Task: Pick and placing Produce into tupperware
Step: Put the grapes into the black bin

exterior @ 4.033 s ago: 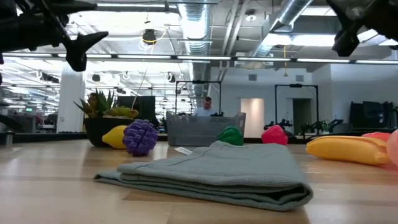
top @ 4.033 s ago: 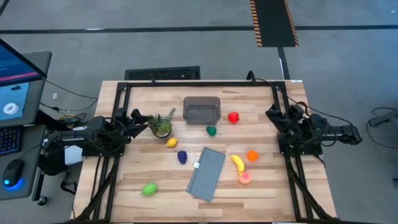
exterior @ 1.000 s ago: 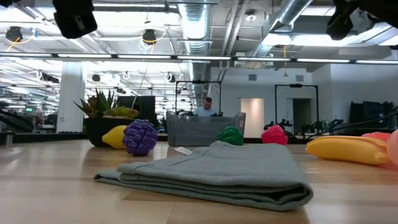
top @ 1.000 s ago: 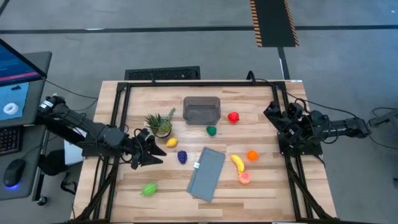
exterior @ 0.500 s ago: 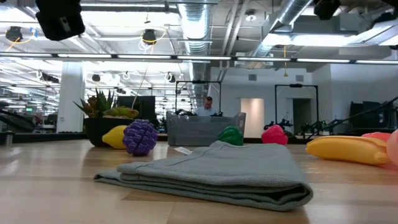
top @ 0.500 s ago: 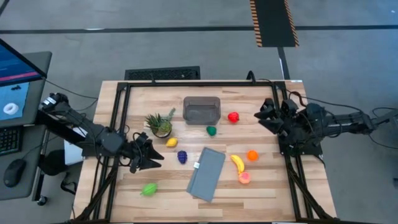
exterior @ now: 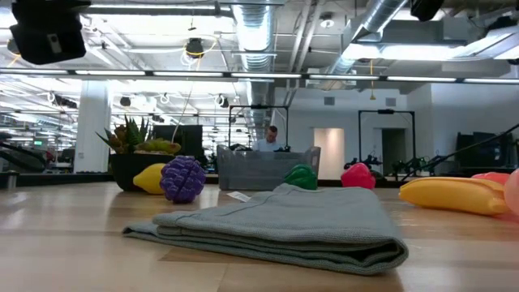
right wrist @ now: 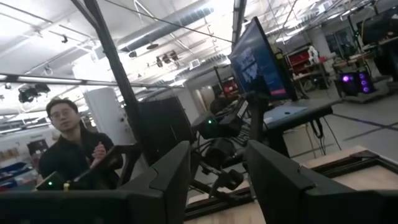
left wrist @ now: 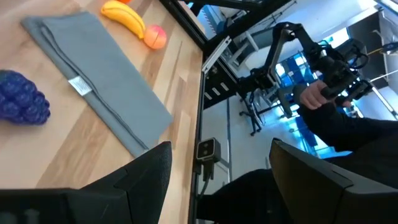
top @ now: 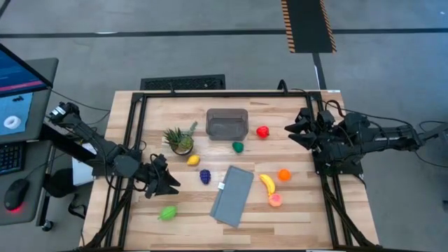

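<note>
- The tub [top: 227,124] sits at the far middle of the surface [top: 294,210], with nothing in it.
- Left end effector [top: 170,184], fingers partly apart and holding nothing, hovers toward the near-left of the tub, close to the purple grapes [top: 205,176].
- Right end effector [top: 292,131], fingers partly apart and holding nothing, hovers right of the tub beyond the red fruit [top: 262,131].

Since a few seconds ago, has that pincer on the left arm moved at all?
Yes. In the high view the left pincer was beside the potted plant; now it hangs over the table's front half, between the purple grapes and the light green fruit.
</note>
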